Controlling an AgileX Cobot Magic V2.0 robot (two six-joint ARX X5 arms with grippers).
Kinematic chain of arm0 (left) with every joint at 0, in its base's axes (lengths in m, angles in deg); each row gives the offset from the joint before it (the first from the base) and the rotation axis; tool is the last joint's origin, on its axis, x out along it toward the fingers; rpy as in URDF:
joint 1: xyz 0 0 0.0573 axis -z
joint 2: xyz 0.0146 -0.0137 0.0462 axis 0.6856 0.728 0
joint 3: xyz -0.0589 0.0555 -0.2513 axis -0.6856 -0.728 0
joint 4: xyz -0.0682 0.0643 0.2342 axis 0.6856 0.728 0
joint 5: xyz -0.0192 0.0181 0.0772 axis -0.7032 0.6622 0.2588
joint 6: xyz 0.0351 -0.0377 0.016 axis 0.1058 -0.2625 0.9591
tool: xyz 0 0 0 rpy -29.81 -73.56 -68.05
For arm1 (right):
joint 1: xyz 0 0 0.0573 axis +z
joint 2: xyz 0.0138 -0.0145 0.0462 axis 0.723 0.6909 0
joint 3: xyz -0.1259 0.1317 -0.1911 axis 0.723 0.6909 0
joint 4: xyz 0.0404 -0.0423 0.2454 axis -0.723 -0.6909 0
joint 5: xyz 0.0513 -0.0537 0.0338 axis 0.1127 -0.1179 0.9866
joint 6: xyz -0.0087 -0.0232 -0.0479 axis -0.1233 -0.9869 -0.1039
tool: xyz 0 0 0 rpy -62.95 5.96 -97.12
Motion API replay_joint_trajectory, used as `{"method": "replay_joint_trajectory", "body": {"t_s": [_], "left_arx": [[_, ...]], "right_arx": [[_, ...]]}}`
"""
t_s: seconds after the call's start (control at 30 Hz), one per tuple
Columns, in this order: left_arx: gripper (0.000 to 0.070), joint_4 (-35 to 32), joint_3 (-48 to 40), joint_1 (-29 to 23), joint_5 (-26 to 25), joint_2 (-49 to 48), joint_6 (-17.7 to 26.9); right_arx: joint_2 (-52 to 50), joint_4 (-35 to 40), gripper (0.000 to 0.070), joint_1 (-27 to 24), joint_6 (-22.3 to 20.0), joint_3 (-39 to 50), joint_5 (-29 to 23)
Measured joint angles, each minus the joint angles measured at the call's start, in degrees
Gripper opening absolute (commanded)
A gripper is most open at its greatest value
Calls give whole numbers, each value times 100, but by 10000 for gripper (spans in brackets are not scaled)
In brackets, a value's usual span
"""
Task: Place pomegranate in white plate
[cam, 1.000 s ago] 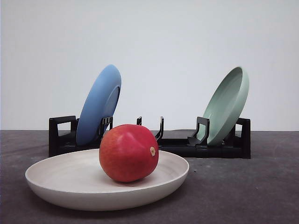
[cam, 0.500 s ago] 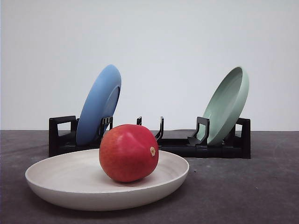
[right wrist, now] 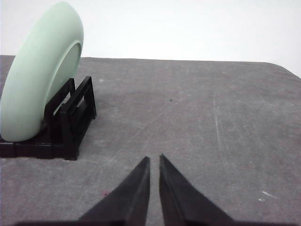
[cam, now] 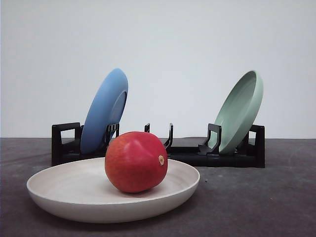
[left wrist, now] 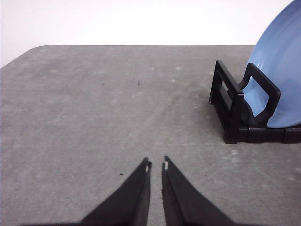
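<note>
Red pomegranate (cam: 136,161) lies crosswise in white plate (cam: 64,190), stem spot rightward.

The red pomegranate (cam: 136,161) sits inside the big white plate (cam: 59,195), a bit right of the plate's middle, and its little tan spot faces to the right. The white plate lies flat on the dark grey bench (cam: 256,202), close to the camera. Behind it stands a long black rack (cam: 190,155), with a blue plate (cam: 103,111) leaning on its edge at the left end and a pale green plate (cam: 240,111) leaning on its edge at the right end, and the slots between them have nothing in them
</note>
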Motion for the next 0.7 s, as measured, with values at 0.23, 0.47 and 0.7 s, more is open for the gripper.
{"method": "replay_joint_trajectory", "body": {"t_s": [0.23,0.47,0.7], "left_arx": [[26,0,0,0,0,0,0],[26,0,0,0,0,0,0],[26,0,0,0,0,0,0]], "right_arx": [[0,-1,33,0,0,0,0],[0,0,33,0,0,0,0],[0,0,33,0,0,0,0]]}}
